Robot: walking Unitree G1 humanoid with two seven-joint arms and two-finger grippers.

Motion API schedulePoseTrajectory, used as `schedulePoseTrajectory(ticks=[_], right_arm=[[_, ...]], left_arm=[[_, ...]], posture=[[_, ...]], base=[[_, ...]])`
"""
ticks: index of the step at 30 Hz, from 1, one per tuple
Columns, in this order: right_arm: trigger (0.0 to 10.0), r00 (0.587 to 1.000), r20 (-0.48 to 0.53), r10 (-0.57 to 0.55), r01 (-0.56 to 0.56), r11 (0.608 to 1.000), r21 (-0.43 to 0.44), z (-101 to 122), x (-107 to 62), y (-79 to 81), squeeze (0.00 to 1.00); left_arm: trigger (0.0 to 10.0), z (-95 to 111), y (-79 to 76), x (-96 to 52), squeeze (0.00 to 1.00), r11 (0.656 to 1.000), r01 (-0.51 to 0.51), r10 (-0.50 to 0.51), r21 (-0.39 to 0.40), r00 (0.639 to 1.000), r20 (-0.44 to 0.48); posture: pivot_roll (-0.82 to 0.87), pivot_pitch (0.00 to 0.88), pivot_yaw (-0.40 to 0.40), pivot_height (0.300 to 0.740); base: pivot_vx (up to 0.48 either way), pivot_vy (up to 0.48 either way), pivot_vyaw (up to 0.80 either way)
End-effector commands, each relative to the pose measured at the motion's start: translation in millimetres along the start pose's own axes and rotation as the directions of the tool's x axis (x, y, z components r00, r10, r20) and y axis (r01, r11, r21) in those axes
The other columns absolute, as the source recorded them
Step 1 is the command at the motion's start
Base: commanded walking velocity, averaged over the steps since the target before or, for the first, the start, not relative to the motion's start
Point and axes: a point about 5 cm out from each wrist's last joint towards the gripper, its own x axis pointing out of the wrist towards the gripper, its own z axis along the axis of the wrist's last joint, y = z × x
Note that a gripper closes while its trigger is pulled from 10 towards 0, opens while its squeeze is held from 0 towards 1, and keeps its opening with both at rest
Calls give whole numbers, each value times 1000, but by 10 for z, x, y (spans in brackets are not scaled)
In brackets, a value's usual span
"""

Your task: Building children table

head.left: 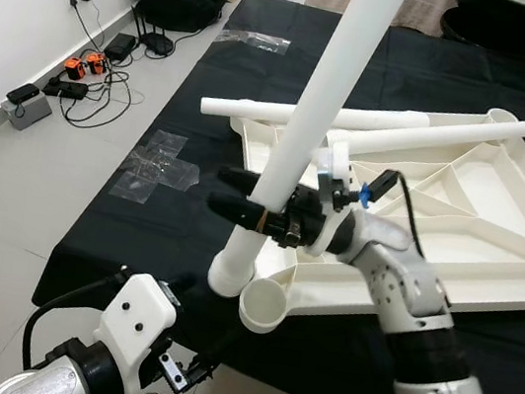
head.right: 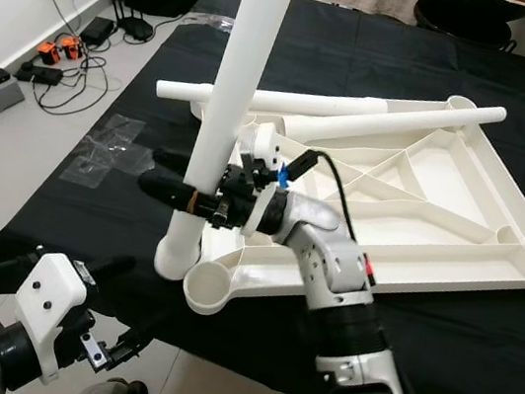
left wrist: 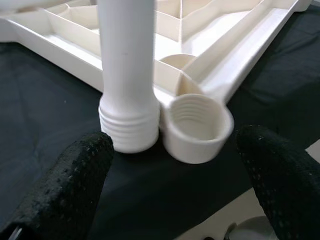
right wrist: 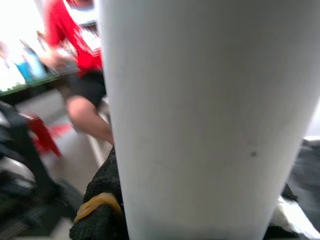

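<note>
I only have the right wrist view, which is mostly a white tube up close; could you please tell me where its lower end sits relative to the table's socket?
Observer: The table leg's threaded end rests on the black cloth, beside the corner socket, not in it.
Operator: Thank you. Is the leg upright?
Observer: No, it tilts, its top leaning to the right.
Operator: Where is the left gripper, please?
Observer: The left gripper is low and open, its fingers apart on either side of the leg end and socket, touching neither.
</note>
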Motion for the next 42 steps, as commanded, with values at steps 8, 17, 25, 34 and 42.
schedulePoseTrajectory(ticks=[8,17,25,34,42], right_arm=[[10000,952,-140,-272,247,954,-169,-62,-100,-317,0],[10000,928,319,-192,175,981,81,792,-32,-362,0],[10000,940,339,26,-13,999,-42,1159,-268,-285,0],[10000,988,147,42,-38,999,-30,796,-595,-237,0],[10000,991,112,69,-71,997,12,626,-575,-85,0]], left_arm=[[10000,-43,-16,28,0,1000,4,-4,-11,1000,-19],[10000,-31,-24,96,0,1000,10,-10,-12,1000,4],[10000,-28,-23,136,0,1000,11,-11,-15,1000,18],[10000,-44,-94,132,0,999,33,-33,-36,999,18],[10000,-86,-89,119,0,999,30,-29,-41,1000,5]], posture=[[114,198,-28,740],[94,182,-37,740],[81,173,-42,740],[83,170,-38,740],[85,165,-31,740]], base=[[0,0,0],[0,0,0],[0,0,0],[0,0,0],[0,0,0]])
